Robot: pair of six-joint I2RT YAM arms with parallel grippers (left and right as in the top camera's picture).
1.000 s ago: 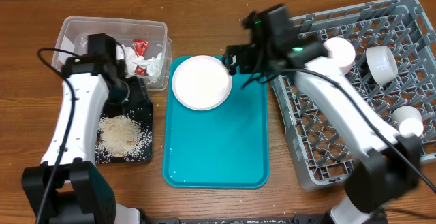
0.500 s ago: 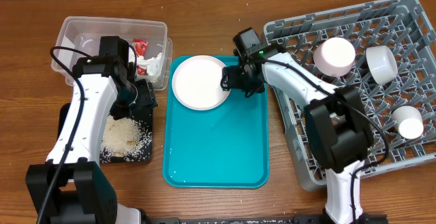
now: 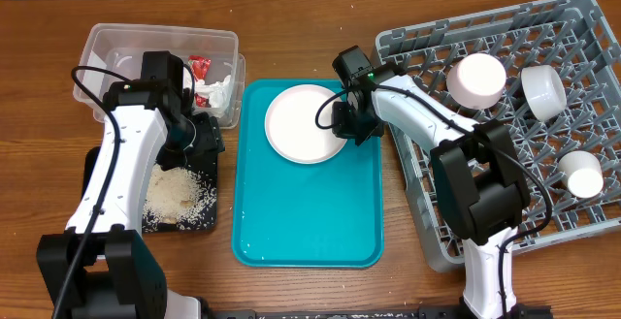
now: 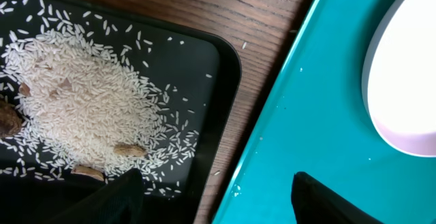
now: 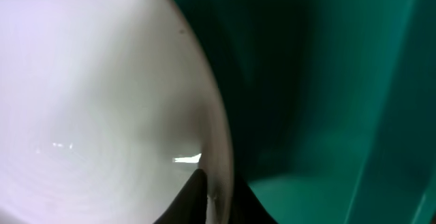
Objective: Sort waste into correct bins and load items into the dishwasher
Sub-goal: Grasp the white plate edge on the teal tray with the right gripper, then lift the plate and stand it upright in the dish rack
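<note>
The large white plate (image 3: 303, 123) lies on the teal tray (image 3: 310, 212), and my right gripper (image 3: 345, 125) is shut on its right rim. In the right wrist view the dark fingertips (image 5: 197, 197) pinch the plate's edge (image 5: 211, 142). My left gripper (image 3: 199, 133) hangs open over the right edge of the black tray (image 3: 209, 220), holding nothing. Loose rice (image 4: 82, 108) and a brown scrap (image 4: 128, 149) lie in the black tray. A red wrapper (image 3: 199, 67) and a white napkin (image 3: 221, 94) sit in the clear tub (image 3: 126, 43).
The grey dish rack (image 3: 427, 212) stands at the right, holding two pale bowls (image 3: 479, 79) (image 3: 540, 90) and a small white cup (image 3: 582, 172). Bare wood shows between the black tray and the teal tray (image 4: 259, 81).
My right gripper came down at the plate's right edge and shut on the rim. The plate slid a little to the right. The left arm shifted slightly early on, then held still.
</note>
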